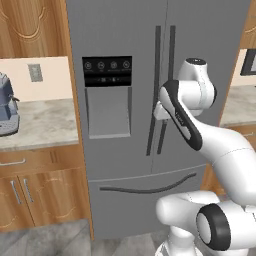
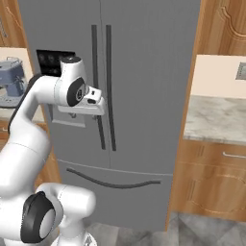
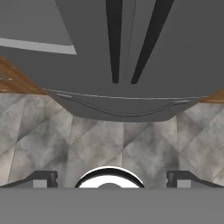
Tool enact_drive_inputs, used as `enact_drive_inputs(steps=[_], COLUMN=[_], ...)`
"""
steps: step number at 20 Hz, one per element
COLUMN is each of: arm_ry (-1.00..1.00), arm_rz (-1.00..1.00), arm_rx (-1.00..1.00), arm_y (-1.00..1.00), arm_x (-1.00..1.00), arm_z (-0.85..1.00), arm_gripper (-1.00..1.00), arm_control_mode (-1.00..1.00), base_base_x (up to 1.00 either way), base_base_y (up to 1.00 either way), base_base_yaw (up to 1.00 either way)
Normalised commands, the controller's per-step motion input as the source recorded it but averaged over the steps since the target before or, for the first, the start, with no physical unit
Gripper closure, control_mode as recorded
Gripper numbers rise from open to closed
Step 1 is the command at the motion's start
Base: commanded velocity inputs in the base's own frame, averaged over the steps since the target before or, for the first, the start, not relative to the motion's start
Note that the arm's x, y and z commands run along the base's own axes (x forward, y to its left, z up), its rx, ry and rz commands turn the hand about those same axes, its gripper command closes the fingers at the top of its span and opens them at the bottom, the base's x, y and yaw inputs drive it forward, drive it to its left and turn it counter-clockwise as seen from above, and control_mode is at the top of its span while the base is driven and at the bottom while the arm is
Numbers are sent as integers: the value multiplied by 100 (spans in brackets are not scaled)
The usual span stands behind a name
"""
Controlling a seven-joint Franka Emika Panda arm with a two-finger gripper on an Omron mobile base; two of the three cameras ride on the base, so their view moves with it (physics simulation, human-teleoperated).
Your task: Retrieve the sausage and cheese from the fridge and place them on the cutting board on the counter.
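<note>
The grey fridge (image 1: 135, 45) stands shut in front of me, both doors and the bottom drawer closed. The sausage and the cheese are hidden and the cutting board is out of view. My gripper (image 2: 89, 109) hangs out in front of the fridge, a gap away from the two dark bar handles (image 2: 101, 86), and points down. In the hand view the gripper (image 3: 111, 179) is open, its fingertips (image 3: 41, 178) far apart with nothing between them, and it looks down past the lower ends of the handles (image 3: 114, 39) to the drawer's curved handle (image 3: 122, 111) and the tiled floor.
A marble counter (image 1: 45, 125) over wooden drawers lies left of the fridge and carries a blue-grey coffee machine (image 1: 6, 105). Another stretch of counter (image 2: 216, 117) lies to the right. Wooden wall cabinets (image 1: 30, 25) hang above. The black dispenser panel (image 1: 107, 71) sits on the left door.
</note>
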Motion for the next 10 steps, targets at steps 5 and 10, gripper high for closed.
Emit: enact_drive_inputs(steps=[5,10], arm_ry=[0,0], arm_rz=[0,0], arm_rx=[0,0], arm_y=[0,0], arm_x=[0,0], arm_z=[0,0], arm_gripper=[-100,-100], arm_control_mode=[100,100], base_base_x=[-39,0], base_base_y=[0,0], base_base_yaw=[0,0])
